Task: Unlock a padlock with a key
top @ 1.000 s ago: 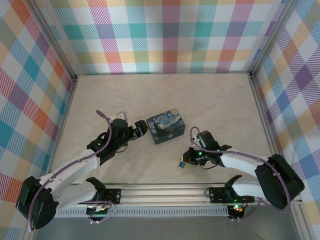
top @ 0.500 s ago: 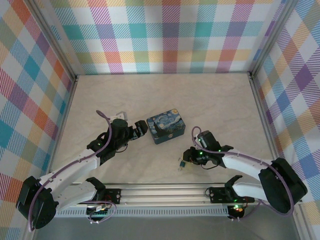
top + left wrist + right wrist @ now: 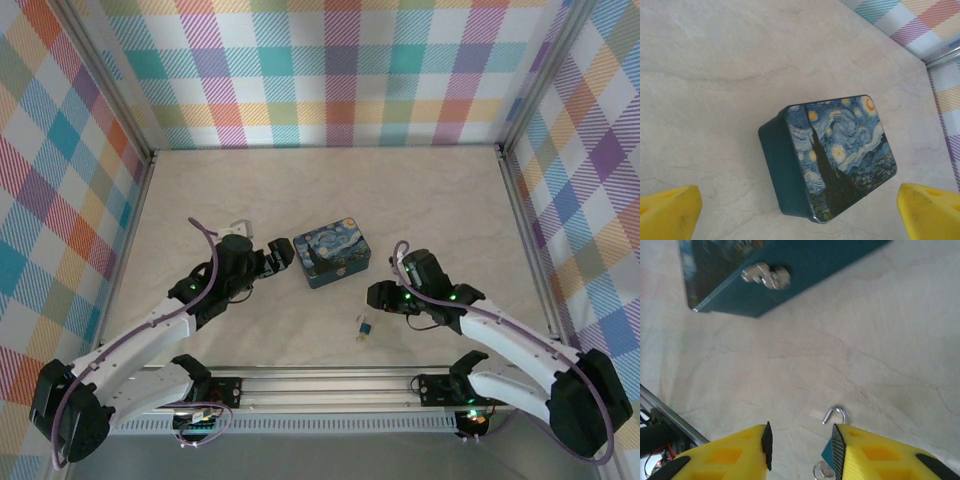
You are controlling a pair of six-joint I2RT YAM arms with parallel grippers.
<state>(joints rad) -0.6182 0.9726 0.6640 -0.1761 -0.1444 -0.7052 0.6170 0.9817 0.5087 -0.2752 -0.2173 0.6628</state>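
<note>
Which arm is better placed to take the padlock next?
Right: the right gripper hangs open just beside the padlock, while the left gripper is further off, facing the tin.

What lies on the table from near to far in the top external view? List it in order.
padlock → right gripper → tin box. The left gripper is left out, as it sits level with the tin box.

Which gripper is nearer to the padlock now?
Right. The right gripper hovers just beyond the padlock, while the left gripper is by the left end of the painted tin, farther away.
</note>
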